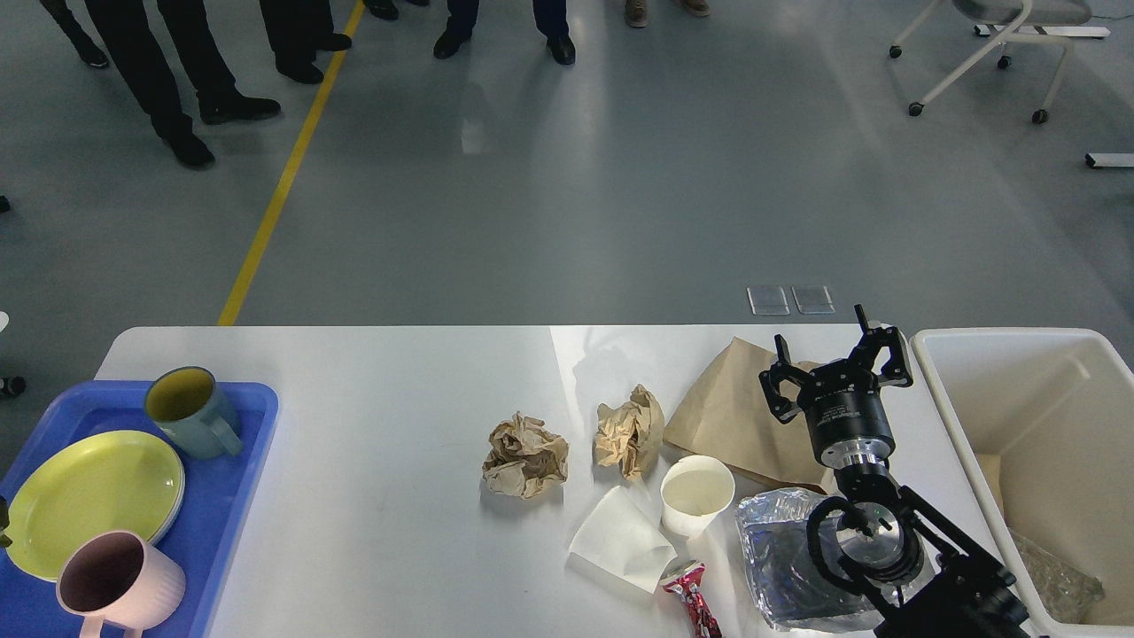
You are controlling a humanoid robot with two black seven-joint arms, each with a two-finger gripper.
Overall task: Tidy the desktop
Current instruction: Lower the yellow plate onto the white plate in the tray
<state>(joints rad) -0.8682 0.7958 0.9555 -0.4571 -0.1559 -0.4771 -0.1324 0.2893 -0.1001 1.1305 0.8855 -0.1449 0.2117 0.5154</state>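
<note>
The white desktop (381,399) carries litter on its right half: two crumpled brown paper balls (525,455) (631,430), a flat brown paper bag (731,412), a white paper cup (697,492), a white napkin (620,536), a red wrapper (695,604) and a silvery foil pack (780,558). My right gripper (834,356) stands open over the bag's right corner, holding nothing. Only a dark sliver (3,523) shows at the left edge beside the yellow plate (93,501); my left gripper's fingers cannot be made out.
A blue tray (244,434) at the front left holds the yellow plate, a teal mug (190,412) and a pink mug (115,580). A cream-white bin (1045,390) stands off the right end. People's legs and a chair are beyond the table.
</note>
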